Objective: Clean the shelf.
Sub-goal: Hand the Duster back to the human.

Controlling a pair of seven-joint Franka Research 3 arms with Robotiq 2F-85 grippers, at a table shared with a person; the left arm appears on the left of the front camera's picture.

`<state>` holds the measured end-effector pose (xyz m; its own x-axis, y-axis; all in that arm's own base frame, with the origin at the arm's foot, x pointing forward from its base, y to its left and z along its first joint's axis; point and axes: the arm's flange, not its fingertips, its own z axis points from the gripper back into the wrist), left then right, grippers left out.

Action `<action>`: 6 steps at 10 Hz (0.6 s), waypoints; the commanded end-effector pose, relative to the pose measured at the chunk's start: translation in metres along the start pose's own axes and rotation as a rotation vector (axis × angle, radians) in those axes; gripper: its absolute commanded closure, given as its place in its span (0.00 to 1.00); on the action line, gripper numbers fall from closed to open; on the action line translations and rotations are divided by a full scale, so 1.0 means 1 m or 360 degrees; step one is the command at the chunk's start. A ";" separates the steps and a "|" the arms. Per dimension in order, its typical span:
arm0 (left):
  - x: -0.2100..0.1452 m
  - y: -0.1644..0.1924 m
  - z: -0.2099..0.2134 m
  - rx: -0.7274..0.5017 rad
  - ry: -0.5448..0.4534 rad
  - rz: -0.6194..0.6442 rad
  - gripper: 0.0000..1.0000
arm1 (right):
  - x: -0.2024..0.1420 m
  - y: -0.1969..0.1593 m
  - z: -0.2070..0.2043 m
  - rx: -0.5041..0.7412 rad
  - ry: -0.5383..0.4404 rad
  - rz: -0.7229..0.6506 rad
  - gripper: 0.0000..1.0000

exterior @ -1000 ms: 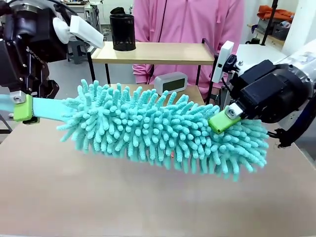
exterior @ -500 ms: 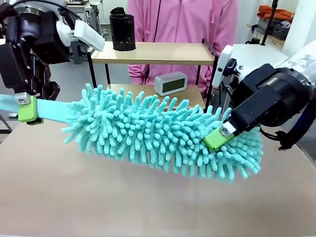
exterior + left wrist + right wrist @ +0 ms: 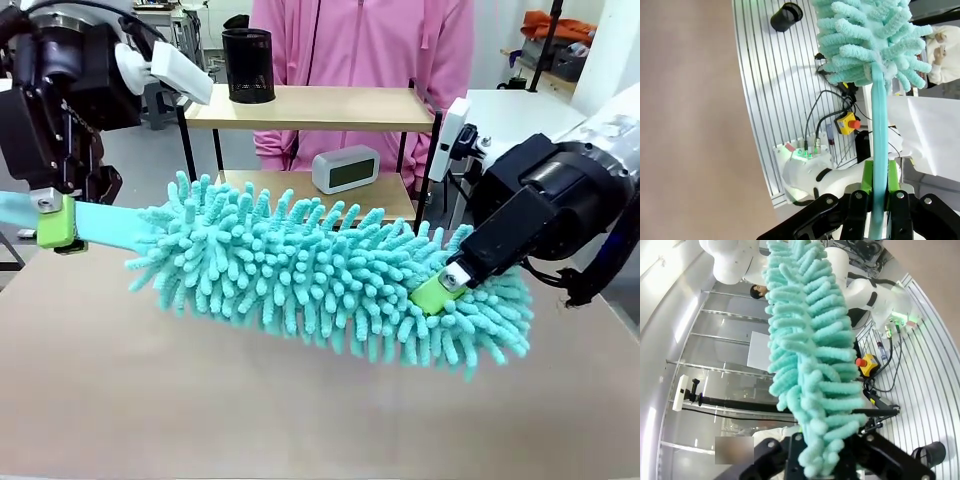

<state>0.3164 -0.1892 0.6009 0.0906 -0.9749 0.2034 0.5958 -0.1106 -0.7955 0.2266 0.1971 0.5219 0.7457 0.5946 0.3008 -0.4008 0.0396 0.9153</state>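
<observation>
Right hand (image 3: 437, 293) has closed since a second ago, now clamped into the far end of the teal chenille duster (image 3: 320, 275), which sits a bit lower over the tabletop (image 3: 200, 400). Shelf (image 3: 310, 108) stands at the far side before a person in pink (image 3: 360, 40), black cup (image 3: 248, 65) on top board, grey clock (image 3: 346, 168) on lower board. Left hand (image 3: 47, 220) clenched on the duster's flat handle (image 3: 880, 125).

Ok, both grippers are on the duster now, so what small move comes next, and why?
Probably open the left gripper to let go of the duster, while the right one holds it. The left gripper is shut on its handle, the right gripper on its fluffy far end, and it hangs above the table, short of the shelf's boards.
</observation>
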 end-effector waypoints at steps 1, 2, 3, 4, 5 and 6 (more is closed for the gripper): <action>-0.001 -0.006 0.007 -0.0018 0.0006 -0.0014 0.87 | 0.000 -0.004 0.004 0.0002 0.0025 0.0008 1.00; -0.001 -0.005 0.007 -0.0021 0.0014 -0.0016 0.87 | 0.000 -0.005 0.004 0.0004 0.0029 0.0005 1.00; -0.001 -0.005 0.007 -0.0029 0.0001 -0.0002 0.74 | 0.000 -0.006 0.004 0.0008 0.0039 0.0002 1.00; -0.002 -0.006 0.008 -0.0017 -0.0005 -0.0019 0.30 | -0.001 -0.006 0.004 0.0009 0.0045 0.0001 1.00; -0.006 -0.008 0.013 -0.0003 -0.0053 -0.0022 0.17 | -0.001 -0.007 0.005 0.0011 0.0046 -0.0003 1.00; -0.015 -0.010 0.021 0.0013 -0.0116 -0.0017 0.00 | -0.001 -0.008 0.006 0.0006 0.0036 -0.0003 1.00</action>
<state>0.3200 -0.1813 0.6039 0.1075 -0.9691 0.2218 0.6007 -0.1145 -0.7912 0.2289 0.1960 0.5158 0.7456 0.6056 0.2780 -0.3866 0.0534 0.9207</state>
